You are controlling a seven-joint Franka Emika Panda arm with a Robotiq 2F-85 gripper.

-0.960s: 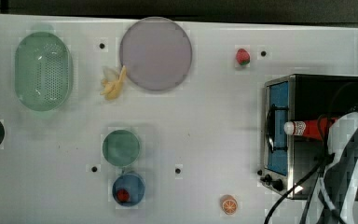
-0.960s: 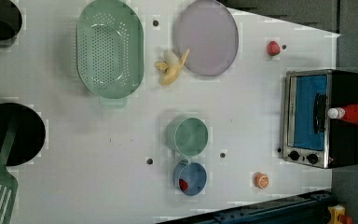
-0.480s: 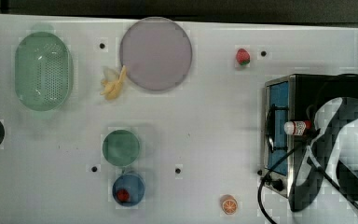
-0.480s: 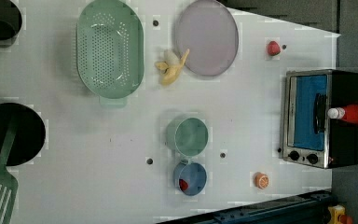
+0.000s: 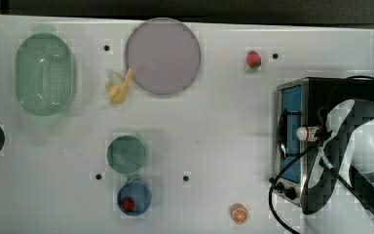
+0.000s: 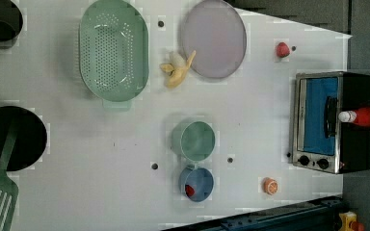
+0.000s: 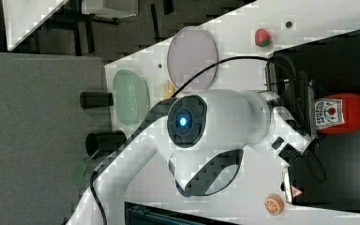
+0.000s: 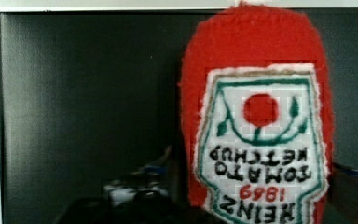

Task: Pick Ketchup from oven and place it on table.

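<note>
We see the ketchup (image 6: 363, 116) lying on its side on the black top of the oven (image 6: 356, 144), its white cap pointing toward the oven's glass-door side. In the top view the white arm (image 5: 365, 146) reaches in from the top view's right edge and hangs over the oven (image 5: 292, 141), covering most of the bottle so that little more than the cap and neck of the ketchup (image 5: 308, 132) peeks out beside it. In the right view the arm (image 7: 225, 122) stretches from its base at the lower left across toward the oven (image 7: 342, 154), its wrist end sitting just beside the label end of the ketchup (image 7: 340, 113). The wrist view looks closely at the ketchup (image 8: 256, 116), red with a white label, against the dark oven surface. The gripper is almost fully opened, and we cannot tell whether it has hold of the bottle. The oven stands near the edge of the white table (image 6: 250, 125), with a strawberry (image 6: 282, 49) near one end of it and an orange slice (image 6: 270, 186) near the other.
</note>
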